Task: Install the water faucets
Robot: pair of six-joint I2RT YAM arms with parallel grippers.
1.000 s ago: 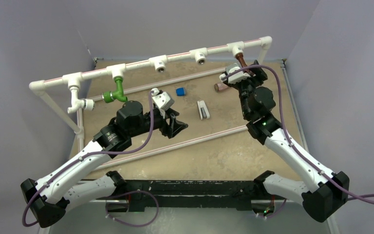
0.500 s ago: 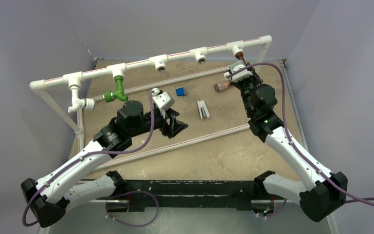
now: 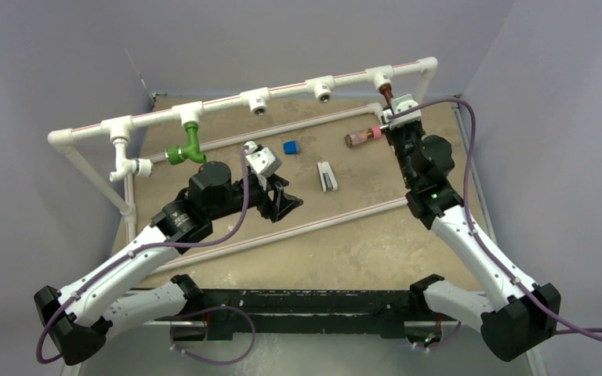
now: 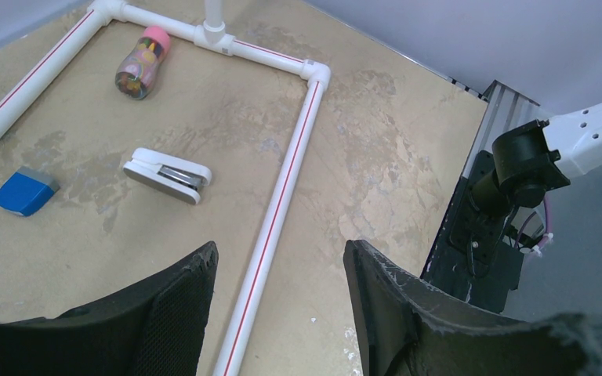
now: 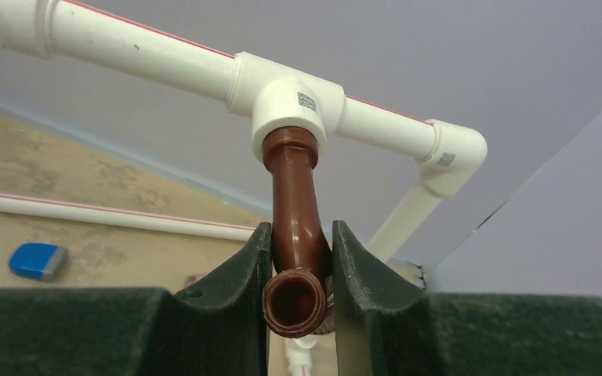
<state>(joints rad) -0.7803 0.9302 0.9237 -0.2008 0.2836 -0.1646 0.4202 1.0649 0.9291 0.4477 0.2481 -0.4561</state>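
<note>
A reddish-brown faucet (image 5: 295, 211) hangs from the rightmost white T-fitting (image 5: 286, 98) of the pipe frame, with its upper end in the fitting's socket. My right gripper (image 5: 300, 235) is shut on its lower bend, one finger on each side; from above it sits just under that fitting (image 3: 396, 117). The green faucet (image 3: 186, 149) hangs from a fitting further left, and the white faucet (image 3: 125, 166) hangs at the frame's left end. Over the mid-table my left gripper (image 4: 280, 258) stands open with nothing between its fingers, high above a floor pipe (image 4: 274, 211).
A pink-capped brownish cylinder (image 3: 362, 137) lies near my right gripper. A blue block (image 3: 291, 146) and a small white stapler-like object (image 3: 327, 176) lie mid-table. Two middle T-fittings (image 3: 257, 102) (image 3: 323, 90) have open sockets. Frame pipes cross the tabletop.
My right gripper has turned at the faucet under the rightmost fitting and closed on it. The left arm has not moved.
</note>
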